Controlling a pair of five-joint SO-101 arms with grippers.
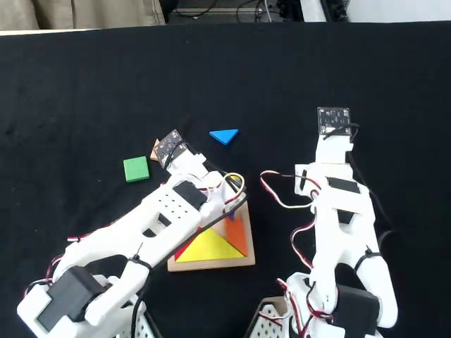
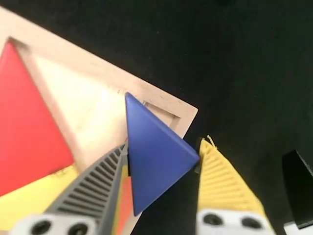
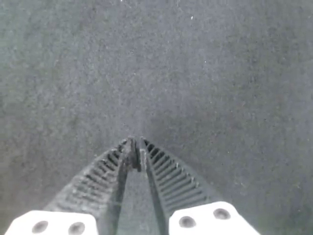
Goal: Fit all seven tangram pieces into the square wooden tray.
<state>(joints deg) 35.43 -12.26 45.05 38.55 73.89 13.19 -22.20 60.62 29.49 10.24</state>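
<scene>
- The table (image 1: 84,84) is covered from edge to edge by a black cloth.
- The square wooden tray (image 1: 211,265) lies flat on the cloth towards the near side, a little left of the middle.
- 3 loose pieces lie on the cloth, farther off than the tray.
- A green square (image 1: 136,169) lies flat, left of the tray and close to it.
- A light blue triangle (image 1: 224,135) lies flat, farthest out and well right of the green square.
- A pale orange piece (image 1: 155,148) lies just beyond the green square; only 1 corner shows, so its shape cannot be told.
</scene>
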